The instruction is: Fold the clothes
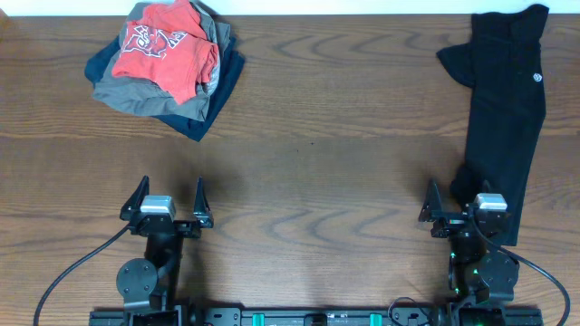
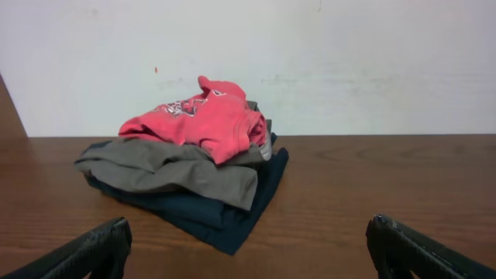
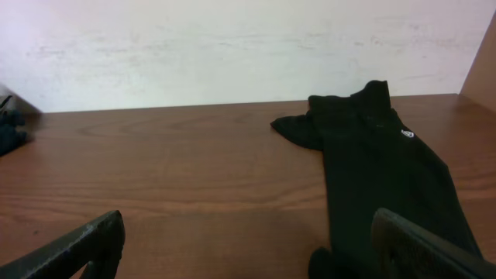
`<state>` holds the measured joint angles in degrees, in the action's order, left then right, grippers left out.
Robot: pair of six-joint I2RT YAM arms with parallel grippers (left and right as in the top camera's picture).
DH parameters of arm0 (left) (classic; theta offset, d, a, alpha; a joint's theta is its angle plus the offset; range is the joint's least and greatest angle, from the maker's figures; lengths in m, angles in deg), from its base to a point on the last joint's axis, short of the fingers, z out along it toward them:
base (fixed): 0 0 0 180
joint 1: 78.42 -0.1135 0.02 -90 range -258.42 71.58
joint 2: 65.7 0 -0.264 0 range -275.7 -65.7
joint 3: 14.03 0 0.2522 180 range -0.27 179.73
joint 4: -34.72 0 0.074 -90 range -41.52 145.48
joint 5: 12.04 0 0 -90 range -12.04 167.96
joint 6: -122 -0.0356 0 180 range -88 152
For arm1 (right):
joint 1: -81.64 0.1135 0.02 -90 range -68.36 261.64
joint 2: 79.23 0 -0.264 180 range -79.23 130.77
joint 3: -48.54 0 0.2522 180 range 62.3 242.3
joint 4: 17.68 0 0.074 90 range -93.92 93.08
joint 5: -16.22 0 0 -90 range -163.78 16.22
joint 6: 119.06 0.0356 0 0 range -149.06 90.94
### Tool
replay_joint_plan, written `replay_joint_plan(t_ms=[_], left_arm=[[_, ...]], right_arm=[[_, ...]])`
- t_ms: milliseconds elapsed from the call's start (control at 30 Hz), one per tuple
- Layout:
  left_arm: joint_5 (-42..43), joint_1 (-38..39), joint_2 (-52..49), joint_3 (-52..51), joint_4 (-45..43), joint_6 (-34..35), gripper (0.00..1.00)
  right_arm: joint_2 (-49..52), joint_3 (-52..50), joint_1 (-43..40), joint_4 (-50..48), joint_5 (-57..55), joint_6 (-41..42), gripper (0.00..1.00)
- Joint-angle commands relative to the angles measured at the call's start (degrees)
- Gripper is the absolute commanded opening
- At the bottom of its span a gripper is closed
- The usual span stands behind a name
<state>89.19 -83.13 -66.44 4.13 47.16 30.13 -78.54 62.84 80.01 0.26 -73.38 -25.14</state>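
A pile of clothes sits at the far left of the table: a coral-red T-shirt [image 1: 163,47] with white print on top, a grey-khaki piece [image 1: 136,91] under it, and a navy piece [image 1: 201,113] at the bottom. The pile also shows in the left wrist view, with the red T-shirt [image 2: 205,120] on top. A black shirt [image 1: 503,109] lies stretched out along the right side, also in the right wrist view [image 3: 380,170]. My left gripper [image 1: 169,204] is open and empty near the front edge. My right gripper [image 1: 459,206] is open and empty, beside the black shirt's near end.
The wooden table [image 1: 317,136] runs between the pile and the black shirt. A pale wall stands behind the table's far edge [image 2: 349,70]. Cables trail from both grippers at the front edge.
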Motion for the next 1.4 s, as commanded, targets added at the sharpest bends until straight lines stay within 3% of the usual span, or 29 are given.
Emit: replay_joint_plan(t_ms=[0,333,1367], left_arm=[[-0.31,0.52,0.63,-2.27,-0.39,0.7,0.98],[-0.28,1.97,0.61,-4.17,4.46,1.11,0.98],[-0.28,1.97,0.5,-4.17,4.28,1.11,0.98]], right_arm=[[-0.39,-0.22,0.57,0.09,-0.2,0.74,0.99],[-0.39,-0.22,0.57,0.09,-0.2,0.74,0.99],[-0.39,-0.22,0.57,0.09,-0.2,0.74,0.99]])
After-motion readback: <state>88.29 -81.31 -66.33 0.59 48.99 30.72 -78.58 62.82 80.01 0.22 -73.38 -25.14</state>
